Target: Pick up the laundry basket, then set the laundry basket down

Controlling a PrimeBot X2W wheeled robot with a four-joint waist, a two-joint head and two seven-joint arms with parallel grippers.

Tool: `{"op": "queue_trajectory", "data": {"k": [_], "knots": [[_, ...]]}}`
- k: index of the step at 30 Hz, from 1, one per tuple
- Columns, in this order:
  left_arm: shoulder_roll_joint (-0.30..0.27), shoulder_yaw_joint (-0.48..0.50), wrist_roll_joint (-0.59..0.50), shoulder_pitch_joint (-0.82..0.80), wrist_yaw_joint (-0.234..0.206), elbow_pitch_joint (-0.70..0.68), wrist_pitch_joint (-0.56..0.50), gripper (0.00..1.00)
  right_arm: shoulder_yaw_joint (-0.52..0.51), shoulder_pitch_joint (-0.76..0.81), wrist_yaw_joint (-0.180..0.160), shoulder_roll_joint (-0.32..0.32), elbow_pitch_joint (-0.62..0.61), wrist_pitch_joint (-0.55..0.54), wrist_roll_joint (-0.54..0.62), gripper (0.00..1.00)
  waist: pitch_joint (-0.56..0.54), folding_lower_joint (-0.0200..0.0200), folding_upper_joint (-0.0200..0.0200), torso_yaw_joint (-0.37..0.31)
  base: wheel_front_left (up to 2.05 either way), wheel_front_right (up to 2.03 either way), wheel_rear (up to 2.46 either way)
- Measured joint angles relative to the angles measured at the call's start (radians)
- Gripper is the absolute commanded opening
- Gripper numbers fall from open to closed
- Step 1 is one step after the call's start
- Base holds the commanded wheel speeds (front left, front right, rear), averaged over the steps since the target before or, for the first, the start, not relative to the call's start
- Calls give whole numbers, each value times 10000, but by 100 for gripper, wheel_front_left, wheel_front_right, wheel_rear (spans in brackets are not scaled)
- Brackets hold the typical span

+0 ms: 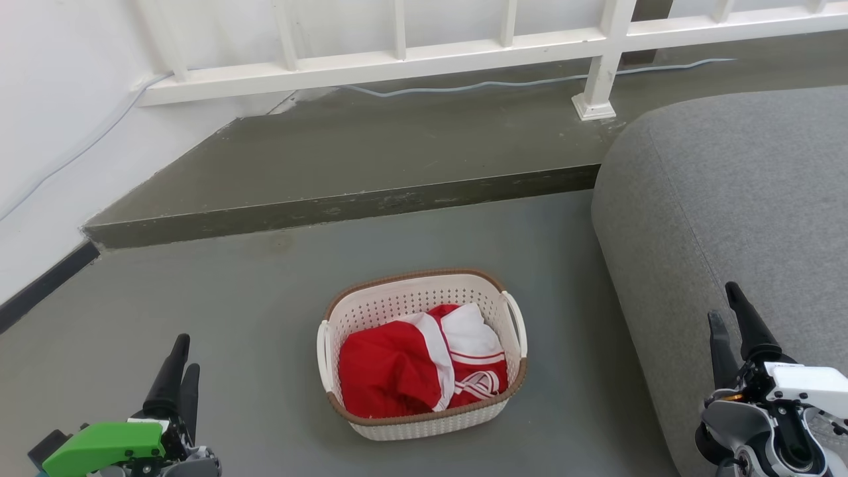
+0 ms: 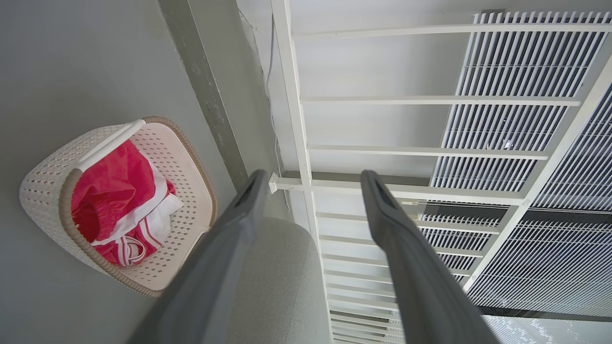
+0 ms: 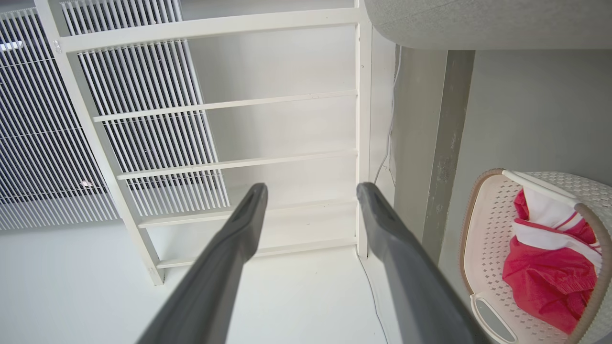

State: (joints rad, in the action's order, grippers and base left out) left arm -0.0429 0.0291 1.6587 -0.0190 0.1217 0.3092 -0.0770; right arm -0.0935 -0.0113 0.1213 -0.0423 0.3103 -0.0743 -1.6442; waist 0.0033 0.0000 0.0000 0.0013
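basket [image 1: 397,306] on floor, ahead between our arms | left gripper [image 1: 186,353], right gripper [image 1: 723,303] both spread, empty | one handle faces each; we judge left nearer

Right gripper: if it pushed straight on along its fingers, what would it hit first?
Nothing close: the right gripper is open and aims at the white railing, well ahead, though depth is hard to judge. The laundry basket lies off to the side of that line.
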Motion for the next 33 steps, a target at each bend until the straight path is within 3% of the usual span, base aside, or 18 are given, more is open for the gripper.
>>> {"op": "queue_trajectory", "data": {"k": [18,33], "knots": [[0,-192,-134,-50,0,-309,290,100,115,-7,0,-38,-209,518,742,100,3,0,0,96,0,0,0],[-364,-686,-1730,-381,0,-796,982,100,523,-109,0,-458,-491,1024,2573,100,35,0,0,149,0,0,0]]}}
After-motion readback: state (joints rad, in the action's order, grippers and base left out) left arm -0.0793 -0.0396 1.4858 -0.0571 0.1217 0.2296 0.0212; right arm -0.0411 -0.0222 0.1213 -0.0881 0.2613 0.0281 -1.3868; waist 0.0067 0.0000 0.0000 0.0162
